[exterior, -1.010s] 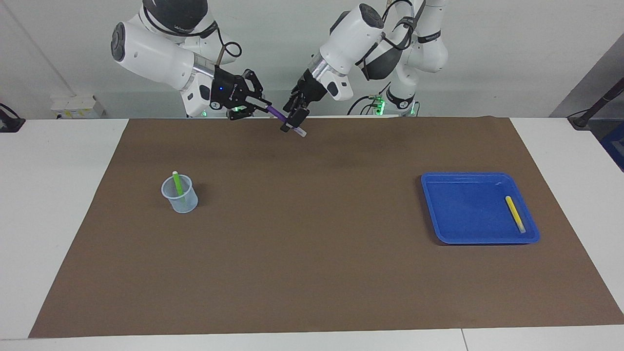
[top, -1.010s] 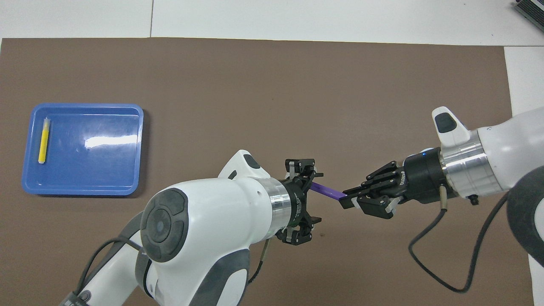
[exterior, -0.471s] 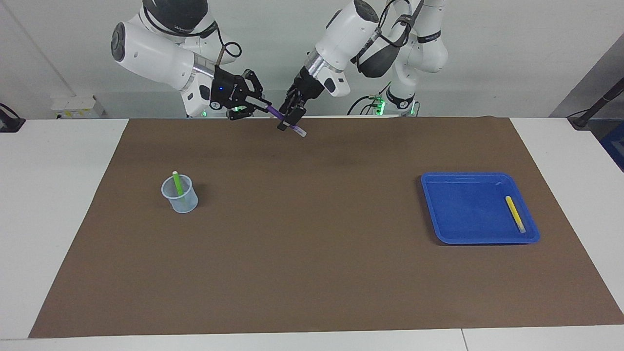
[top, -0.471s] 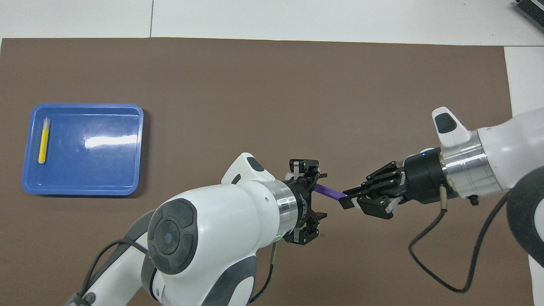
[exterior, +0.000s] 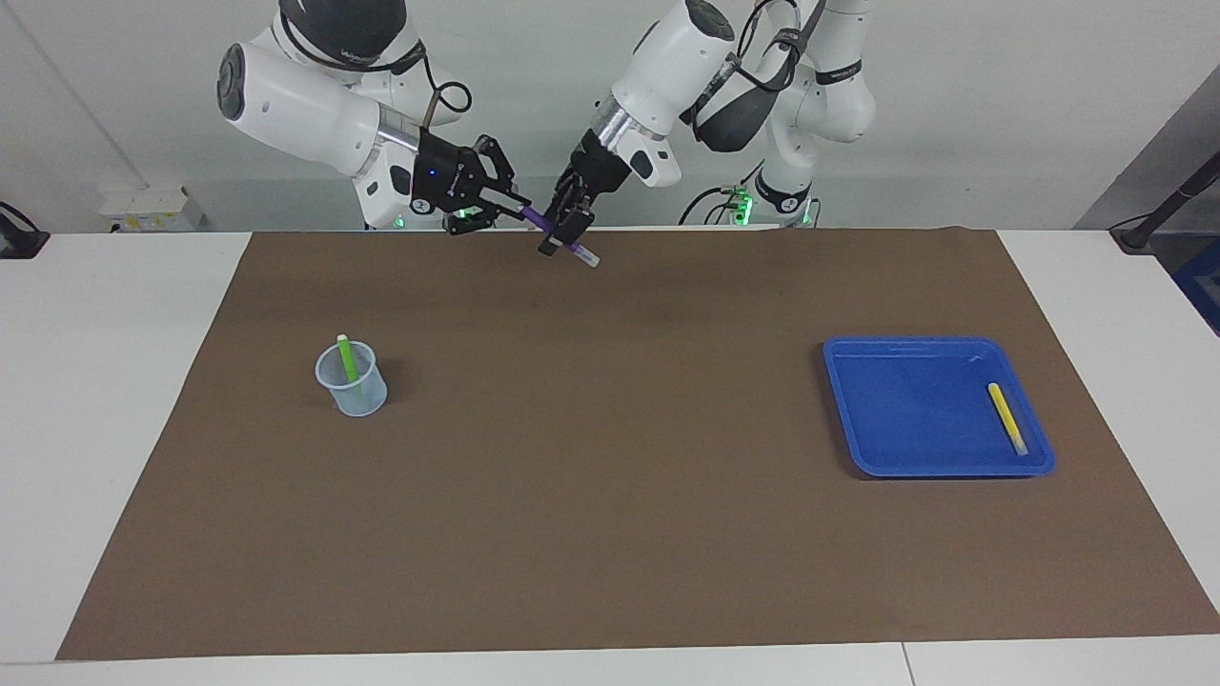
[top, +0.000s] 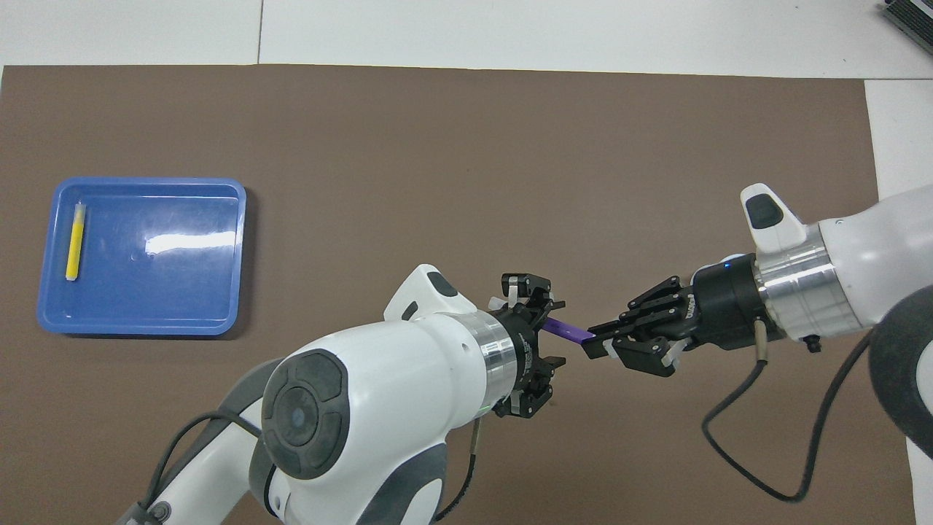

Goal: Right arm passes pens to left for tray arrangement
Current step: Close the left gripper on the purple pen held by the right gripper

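A purple pen [exterior: 537, 218] [top: 569, 331] hangs in the air over the mat's edge nearest the robots. My right gripper [exterior: 516, 205] [top: 595, 343] is shut on one end of it. My left gripper [exterior: 564, 234] [top: 555, 331] is open, one finger on each side of the pen's other half, the pale cap end [exterior: 587, 257] sticking out past it. A green pen [exterior: 349, 366] stands in a small translucent cup [exterior: 356, 393] toward the right arm's end. The blue tray [exterior: 905, 465] [top: 146, 329] toward the left arm's end holds a yellow pen [exterior: 1006, 417] [top: 73, 244] along one rim.
A brown mat [exterior: 610, 495] [top: 466, 160] covers most of the white table. In the overhead view the right arm hides the cup. A black cable [top: 758, 467] loops from the right arm's wrist over the mat.
The left gripper has shifted a little along the purple pen toward the right gripper, and its fingers have narrowed around it. The right gripper has held still.
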`<state>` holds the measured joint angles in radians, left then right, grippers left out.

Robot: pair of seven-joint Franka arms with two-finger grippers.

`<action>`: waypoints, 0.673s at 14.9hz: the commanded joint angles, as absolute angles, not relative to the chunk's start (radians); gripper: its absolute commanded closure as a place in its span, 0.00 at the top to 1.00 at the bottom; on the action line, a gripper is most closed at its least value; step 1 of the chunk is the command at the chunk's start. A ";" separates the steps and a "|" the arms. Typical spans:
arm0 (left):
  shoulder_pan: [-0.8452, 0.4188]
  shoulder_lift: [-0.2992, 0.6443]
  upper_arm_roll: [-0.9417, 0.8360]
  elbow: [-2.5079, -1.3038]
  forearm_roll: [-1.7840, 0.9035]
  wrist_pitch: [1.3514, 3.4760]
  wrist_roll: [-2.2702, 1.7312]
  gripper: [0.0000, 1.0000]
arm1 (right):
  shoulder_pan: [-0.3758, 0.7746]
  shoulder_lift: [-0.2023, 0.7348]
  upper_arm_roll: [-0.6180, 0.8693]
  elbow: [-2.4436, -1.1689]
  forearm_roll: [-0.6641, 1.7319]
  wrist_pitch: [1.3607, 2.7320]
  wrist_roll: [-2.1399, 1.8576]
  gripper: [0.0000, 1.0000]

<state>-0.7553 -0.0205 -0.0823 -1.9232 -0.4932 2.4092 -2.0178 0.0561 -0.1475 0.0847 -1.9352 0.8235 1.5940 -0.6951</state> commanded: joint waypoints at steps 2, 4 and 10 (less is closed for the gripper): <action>-0.772 -0.014 -0.072 -1.910 -0.463 2.402 -2.039 0.61 | 0.051 -0.173 0.086 -1.968 0.856 1.618 -0.727 0.00; -0.769 -0.011 -0.072 -1.893 -0.463 2.369 -2.039 0.57 | 0.051 -0.173 0.086 -1.968 0.856 1.618 -0.727 0.00; -0.758 0.000 -0.072 -1.867 -0.462 2.335 -2.043 0.24 | 0.051 -0.172 0.086 -1.967 0.856 1.618 -0.730 0.00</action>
<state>-0.7542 -0.0123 -0.0771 -1.8907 -0.4820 2.3569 -2.0186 0.0561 -0.1478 0.0847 -1.9353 0.8235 1.5940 -0.6971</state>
